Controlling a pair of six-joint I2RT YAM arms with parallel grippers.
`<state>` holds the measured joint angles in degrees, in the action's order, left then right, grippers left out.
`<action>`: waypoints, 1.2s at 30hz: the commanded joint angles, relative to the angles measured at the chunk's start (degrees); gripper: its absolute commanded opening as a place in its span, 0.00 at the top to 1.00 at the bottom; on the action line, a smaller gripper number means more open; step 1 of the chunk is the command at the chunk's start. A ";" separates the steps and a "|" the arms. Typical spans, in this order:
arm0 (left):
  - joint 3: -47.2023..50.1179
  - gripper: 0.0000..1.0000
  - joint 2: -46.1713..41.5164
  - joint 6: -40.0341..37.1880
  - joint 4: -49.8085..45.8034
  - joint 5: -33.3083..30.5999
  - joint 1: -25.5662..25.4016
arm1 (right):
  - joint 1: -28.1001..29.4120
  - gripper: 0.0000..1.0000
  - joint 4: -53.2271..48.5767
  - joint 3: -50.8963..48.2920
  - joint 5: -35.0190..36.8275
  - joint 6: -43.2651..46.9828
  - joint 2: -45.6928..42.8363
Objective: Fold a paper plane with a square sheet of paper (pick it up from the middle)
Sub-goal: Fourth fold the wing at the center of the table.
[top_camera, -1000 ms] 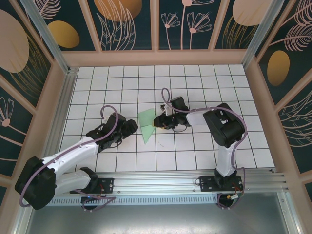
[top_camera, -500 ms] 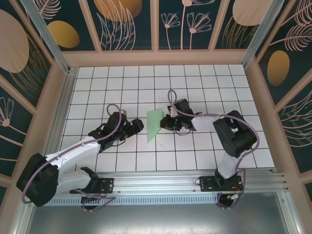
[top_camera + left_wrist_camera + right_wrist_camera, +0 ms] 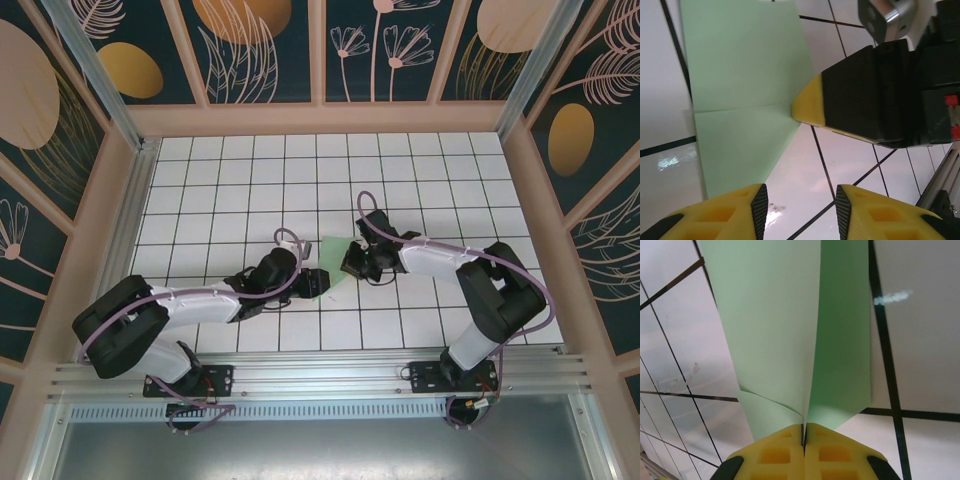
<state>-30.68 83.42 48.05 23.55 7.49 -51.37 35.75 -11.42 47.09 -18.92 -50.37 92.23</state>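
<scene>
The right gripper (image 3: 804,434) clamps the green paper (image 3: 770,315); the left gripper (image 3: 801,210) stands narrowly parted just beside it

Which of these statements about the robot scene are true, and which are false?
1. The right gripper is shut on the green paper. True.
2. The left gripper also grips the paper. False: its jaws stand apart with bare floor between them.
3. The paper carries a crease. True.
4. The floor is bare wood. False: it is white tile with dark lines.
</scene>
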 commanded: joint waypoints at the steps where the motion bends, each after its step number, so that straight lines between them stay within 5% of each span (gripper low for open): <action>1: 0.11 0.58 1.15 -6.19 4.49 -4.75 -1.26 | 0.37 0.96 -3.63 2.19 0.67 -3.72 -1.37; 21: -3.69 0.63 8.96 -14.47 -0.08 -11.83 -4.77 | 0.18 0.97 -4.19 3.09 -4.20 -11.32 -2.07; 36: -2.57 0.62 11.10 -17.29 1.08 -10.51 -5.64 | -0.44 0.97 -4.40 3.35 -5.95 -13.35 -2.31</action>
<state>-33.34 93.34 32.67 24.21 -3.07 -56.69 35.59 -14.02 49.25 -23.68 -62.28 91.96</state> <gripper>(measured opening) 0.379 0.064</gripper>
